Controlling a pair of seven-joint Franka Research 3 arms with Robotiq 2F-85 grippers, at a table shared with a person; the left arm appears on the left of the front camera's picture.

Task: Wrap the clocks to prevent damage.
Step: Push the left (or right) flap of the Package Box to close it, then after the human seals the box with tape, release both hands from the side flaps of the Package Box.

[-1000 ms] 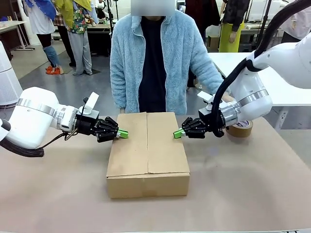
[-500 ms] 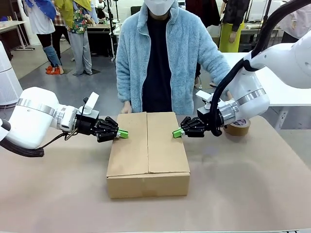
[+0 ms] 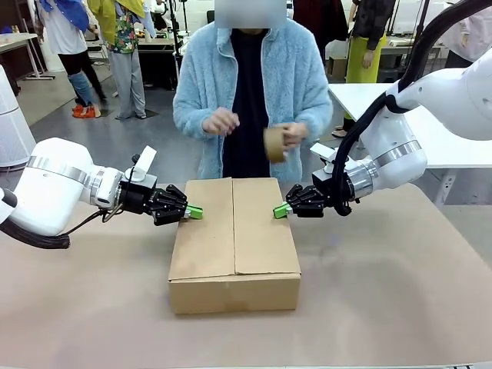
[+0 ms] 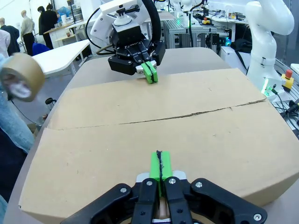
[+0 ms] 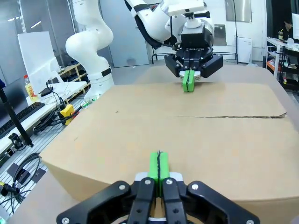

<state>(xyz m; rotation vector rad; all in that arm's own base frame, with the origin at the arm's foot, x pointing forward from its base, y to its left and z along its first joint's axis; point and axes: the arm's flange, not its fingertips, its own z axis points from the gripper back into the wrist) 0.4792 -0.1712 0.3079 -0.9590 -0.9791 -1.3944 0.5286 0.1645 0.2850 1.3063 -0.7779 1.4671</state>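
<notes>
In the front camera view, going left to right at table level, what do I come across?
left claw → cardboard box → right claw. The tape roll in the person's hand is above the box, so it has no clear place in the order.

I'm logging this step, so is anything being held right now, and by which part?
The robot's left hand and right hand are shut on nothing, tips on the box. The person's hand grips the tape roll by its outer rim.
</notes>
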